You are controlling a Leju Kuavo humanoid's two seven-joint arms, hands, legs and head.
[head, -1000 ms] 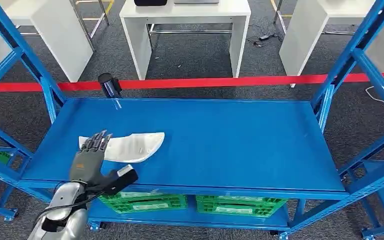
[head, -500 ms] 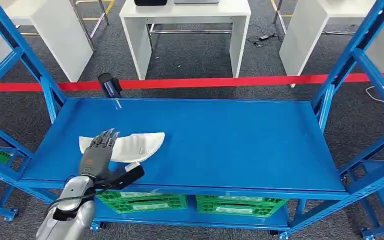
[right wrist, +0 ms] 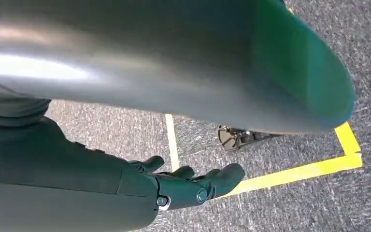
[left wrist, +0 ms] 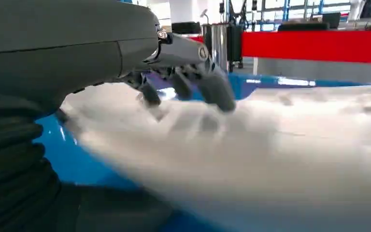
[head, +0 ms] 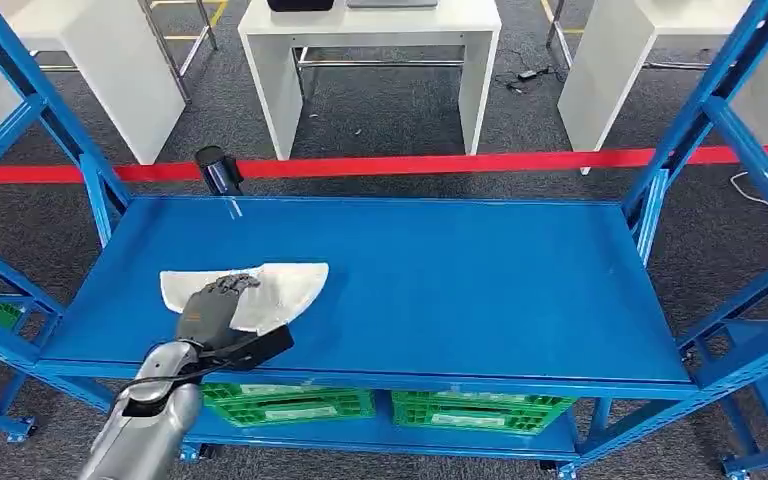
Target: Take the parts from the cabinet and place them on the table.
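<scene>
The blue steel shelf deck (head: 440,280) carries the flat white curved plastic part (head: 285,285) near its front-left edge — within reach. The left hand (head: 215,305) lies over it, fingers curling down to grip; the right hand (right wrist: 188,186) hangs empty, fingers loosely apart.

The shelf (head: 440,290) is blue, the part (head: 280,285) white, the barrier belt (head: 410,165) red, the crates (head: 480,410) green, the carpet (head: 400,110) grey.

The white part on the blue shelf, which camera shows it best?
The head view: the white part lies whole on the blue shelf, with the left hand over one end. The left wrist view shows it close and blurred. The right wrist view faces the floor.
</scene>
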